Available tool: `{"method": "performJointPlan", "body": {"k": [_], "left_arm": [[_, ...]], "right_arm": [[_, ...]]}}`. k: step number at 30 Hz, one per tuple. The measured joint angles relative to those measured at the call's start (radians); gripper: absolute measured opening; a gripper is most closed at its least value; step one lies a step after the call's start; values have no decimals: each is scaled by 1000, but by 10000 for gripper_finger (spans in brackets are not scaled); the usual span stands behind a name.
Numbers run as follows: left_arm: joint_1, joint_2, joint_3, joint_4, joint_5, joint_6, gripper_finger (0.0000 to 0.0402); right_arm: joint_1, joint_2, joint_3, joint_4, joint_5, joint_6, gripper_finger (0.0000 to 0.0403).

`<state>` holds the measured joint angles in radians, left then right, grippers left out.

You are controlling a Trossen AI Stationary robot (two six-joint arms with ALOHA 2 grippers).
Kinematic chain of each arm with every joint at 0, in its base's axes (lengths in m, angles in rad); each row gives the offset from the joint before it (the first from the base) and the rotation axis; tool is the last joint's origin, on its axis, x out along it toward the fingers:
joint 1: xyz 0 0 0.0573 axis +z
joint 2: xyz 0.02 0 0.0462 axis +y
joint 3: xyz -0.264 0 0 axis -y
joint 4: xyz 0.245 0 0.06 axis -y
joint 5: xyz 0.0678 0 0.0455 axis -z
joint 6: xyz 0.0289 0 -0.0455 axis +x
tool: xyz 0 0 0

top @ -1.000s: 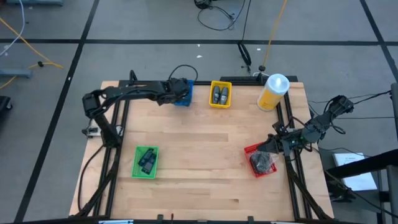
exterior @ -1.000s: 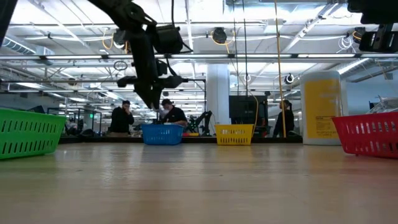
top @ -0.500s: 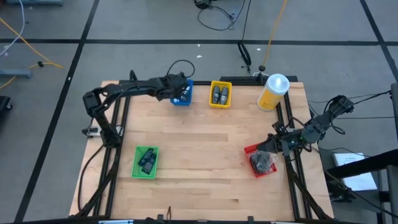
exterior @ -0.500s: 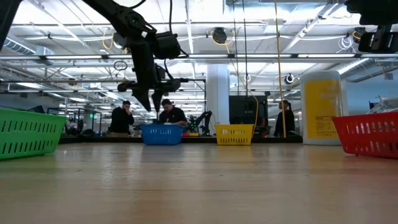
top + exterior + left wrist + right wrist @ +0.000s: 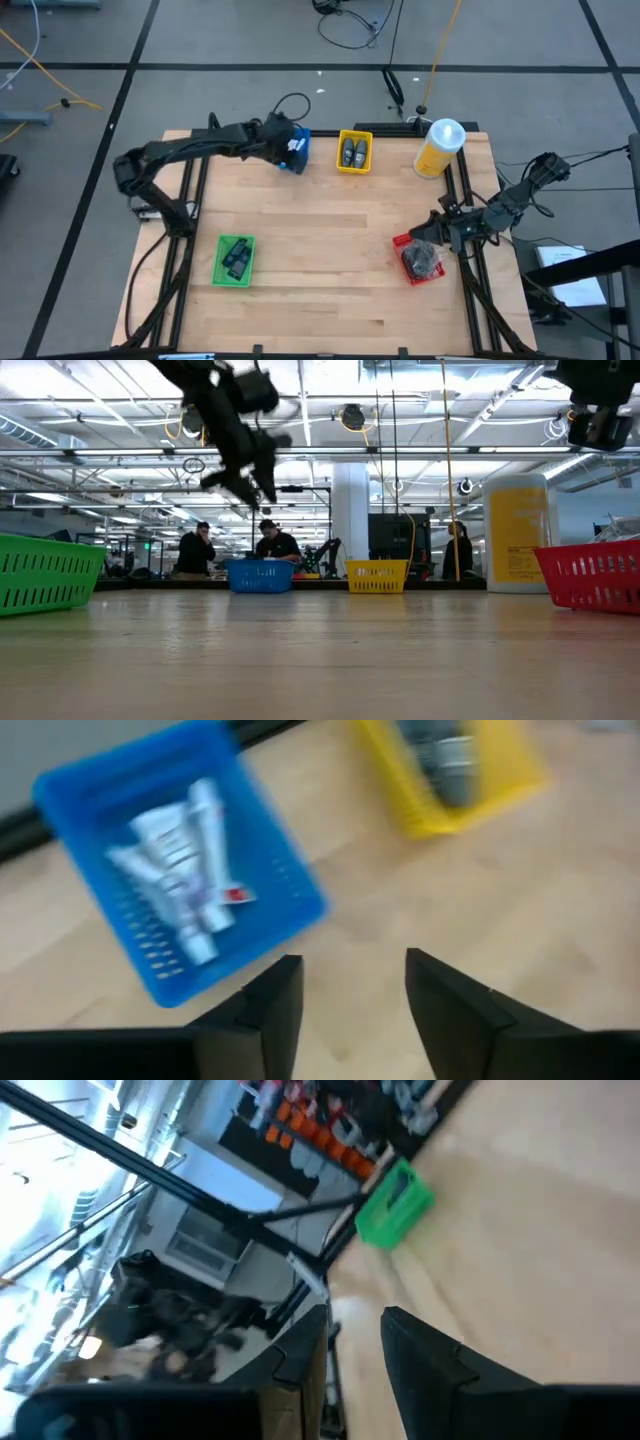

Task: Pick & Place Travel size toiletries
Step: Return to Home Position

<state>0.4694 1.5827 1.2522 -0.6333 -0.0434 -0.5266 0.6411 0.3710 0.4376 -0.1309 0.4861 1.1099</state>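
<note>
Wood table, seen from above, carries four small baskets and a tall yellow bottle at its far right corner.

Arm on the left reaches along the far edge. Its left gripper hangs above the table just beside the blue basket, fingers spread, nothing between them.

Arm on the right sits at the table's right edge. Its right gripper is over the red basket, fingers apart and empty. It covers part of that basket; the dark contents are not identifiable.

Near left, the green basket holds dark items, unclear what. Beside the blue one, the yellow basket holds grey objects; the left wrist view cuts it off.

Inside the blue basket lie the travel size toiletries: white tubes with bluish print, overlapping. Blur makes the count uncertain; looks like three. From above, the arm hides most of them.

Behind the table, people are too small to detail.
</note>
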Motion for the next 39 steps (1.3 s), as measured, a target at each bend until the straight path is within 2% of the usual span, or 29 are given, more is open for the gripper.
{"method": "performJointPlan", "body": {"k": [5,13,19,22,26,28,35,39], "left_arm": [[-116,-174,0,0,-1,62,123],[-347,-423,0,-26,-60,124,13],[-565,-542,-2,-141,-203,115,9],[-677,-611,-38,-130,-290,127,2],[-789,-721,-162,-67,-395,147,5],[-821,-789,-250,-4,-411,168,2],[-845,-1000,-573,335,-311,328,2],[-832,-1116,-722,419,-276,337,6]], "right_arm": [[0,0,0,86,43,-197,89],[-15,5,0,364,38,-534,89],[-66,5,0,529,33,-708,89],[-98,7,0,554,-26,-753,89],[-153,31,0,593,-70,-767,89],[-185,45,0,600,-70,-765,89],[-279,76,0,670,-69,-757,89],[-313,86,0,766,-69,-759,89]]}}
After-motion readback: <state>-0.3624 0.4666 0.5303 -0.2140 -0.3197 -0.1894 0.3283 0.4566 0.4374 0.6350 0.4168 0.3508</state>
